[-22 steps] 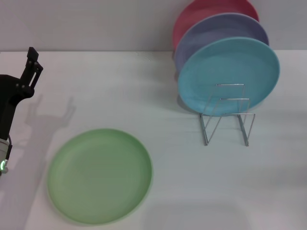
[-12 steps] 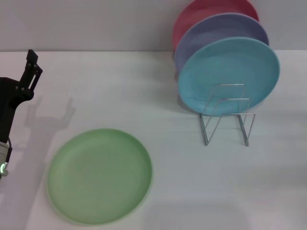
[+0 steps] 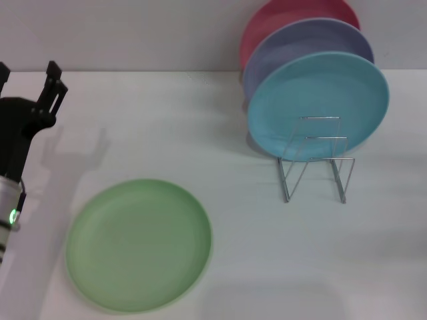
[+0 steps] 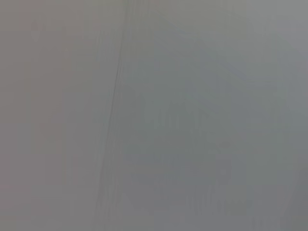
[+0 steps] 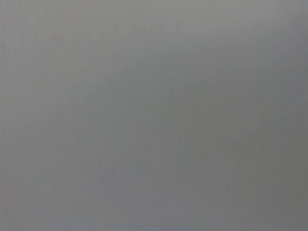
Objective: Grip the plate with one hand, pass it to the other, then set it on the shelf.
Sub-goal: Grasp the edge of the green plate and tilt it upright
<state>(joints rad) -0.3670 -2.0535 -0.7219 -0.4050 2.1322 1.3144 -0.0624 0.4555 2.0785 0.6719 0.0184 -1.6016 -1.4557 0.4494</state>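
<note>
Your left gripper (image 3: 27,75) sits at the far left edge of the head view, raised over the white table (image 3: 167,120), its two black fingers (image 3: 53,83) spread apart with nothing between them. It holds nothing; it stands well apart from the plate (image 3: 139,244) and back-left of it. A small green light glows on the pale arm segment (image 3: 10,217) below the black wrist, at the frame's left edge. The gripper's shadow falls on the table just to its right. The plate, pale green and round, lies flat on the table in the near-left part of the scene, untouched, its shallow rim clear all round. The shelf (image 3: 313,160), a thin silver wire rack, stands on the table at right, well apart from the plate. Its two front loops stand bare. Behind them a light blue plate (image 3: 317,105) stands nearly upright in the rack, then a lavender plate (image 3: 293,40), then a pink plate (image 3: 280,17) at the back, each overlapping the one behind. You cannot see from here exactly which slots those three occupy, since the blue one hides the wires behind it. Your right gripper does not show in the head view. Both wrist views give only flat, featureless grey, so they tell you nothing about either hand.
</note>
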